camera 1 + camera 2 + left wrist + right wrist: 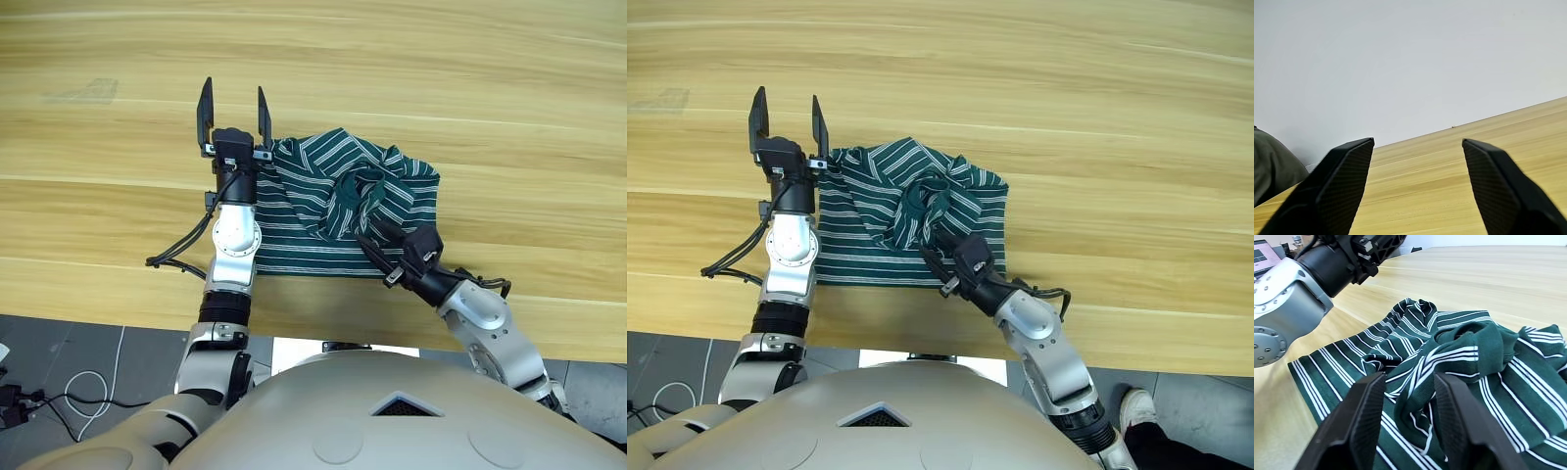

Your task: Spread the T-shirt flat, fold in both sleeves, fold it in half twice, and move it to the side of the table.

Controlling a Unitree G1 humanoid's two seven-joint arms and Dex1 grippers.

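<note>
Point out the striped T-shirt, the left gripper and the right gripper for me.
T-shirt (294,240), left eye view, flat striped part by its near edge.
left gripper (233,103), left eye view, midway between its spread fingertips.
right gripper (1409,382), right wrist view, midway between its fingertips, over bunched cloth.

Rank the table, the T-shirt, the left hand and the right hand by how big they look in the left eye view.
1. table, largest by far
2. T-shirt
3. left hand and right hand: about alike. The right one is angled over the shirt, so I won't rank them.
</note>
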